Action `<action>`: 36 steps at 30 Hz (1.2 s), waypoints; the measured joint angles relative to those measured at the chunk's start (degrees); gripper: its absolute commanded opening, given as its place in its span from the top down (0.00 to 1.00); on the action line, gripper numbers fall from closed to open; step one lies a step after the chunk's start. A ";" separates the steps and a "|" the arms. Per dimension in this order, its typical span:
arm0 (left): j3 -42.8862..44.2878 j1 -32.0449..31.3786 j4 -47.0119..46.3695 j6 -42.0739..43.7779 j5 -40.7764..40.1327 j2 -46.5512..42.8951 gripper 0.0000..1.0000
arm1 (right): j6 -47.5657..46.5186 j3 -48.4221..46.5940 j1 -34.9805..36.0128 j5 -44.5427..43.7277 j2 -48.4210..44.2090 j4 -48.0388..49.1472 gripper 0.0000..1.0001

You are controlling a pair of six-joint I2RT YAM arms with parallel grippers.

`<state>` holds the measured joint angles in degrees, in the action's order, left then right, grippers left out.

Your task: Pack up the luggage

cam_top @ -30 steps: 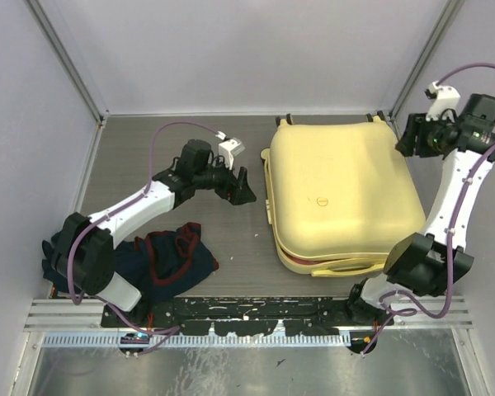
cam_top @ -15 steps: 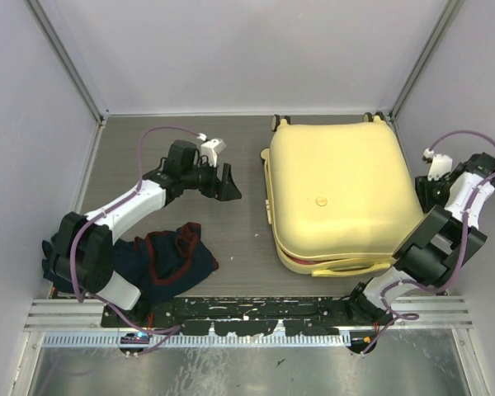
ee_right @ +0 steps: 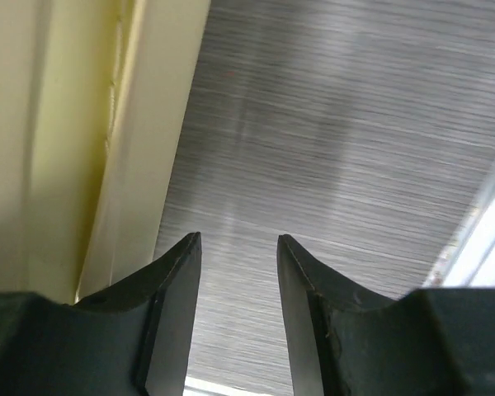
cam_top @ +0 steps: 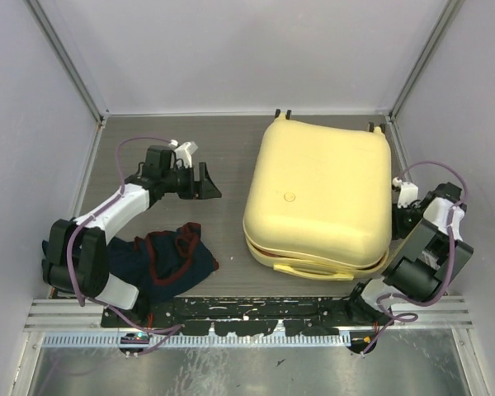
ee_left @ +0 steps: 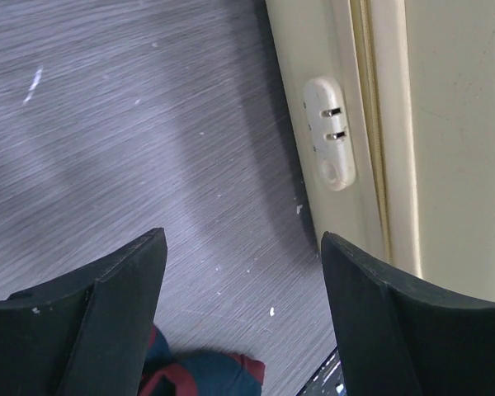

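The luggage (cam_top: pixel 318 198) is a large pale yellow suitcase lying shut on the table, centre right, handle toward the near edge. My left gripper (cam_top: pixel 208 183) hovers to its left, open and holding nothing. In the left wrist view this gripper (ee_left: pixel 243 239) frames bare table, with the luggage's side and a white latch (ee_left: pixel 330 132) to the right. My right gripper (cam_top: pixel 400 213) sits low against the luggage's right side. In the right wrist view the right gripper (ee_right: pixel 239 239) is open and empty, and the luggage wall (ee_right: pixel 66 148) runs along the left.
A crumpled navy garment with red trim (cam_top: pixel 169 260) lies near the left arm's base, and its edge (ee_left: pixel 202 375) shows under the left fingers. Grey walls close in the table on three sides. The right wall stands close to the right arm.
The luggage has slid and turned to the left. The right arm came down from the far right corner to the luggage's right side, jaws narrowing. The left gripper drew back leftward.
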<state>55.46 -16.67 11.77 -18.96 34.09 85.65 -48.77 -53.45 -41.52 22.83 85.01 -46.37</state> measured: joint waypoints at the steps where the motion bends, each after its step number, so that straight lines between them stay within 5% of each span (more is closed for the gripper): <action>1: -0.31 0.87 0.20 -0.24 0.07 -0.33 0.23 | 0.11 0.85 0.92 0.52 -0.85 -0.50 0.52; 14: -0.66 15.50 9.29 -5.31 -2.49 -2.12 0.21 | 11.54 6.54 28.70 3.37 -15.34 -1.29 0.47; 24: -2.23 25.68 19.58 -10.56 -7.32 -5.77 0.23 | 14.69 6.80 39.19 2.86 -20.55 1.81 0.46; 36: -8.20 25.42 27.23 -9.25 -5.05 -10.75 0.31 | 19.87 6.80 52.26 1.68 -20.90 5.60 0.44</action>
<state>47.27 8.75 39.00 -28.21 29.04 74.89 -28.91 -46.65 10.74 24.51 64.12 -40.77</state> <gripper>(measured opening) 0.722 0.556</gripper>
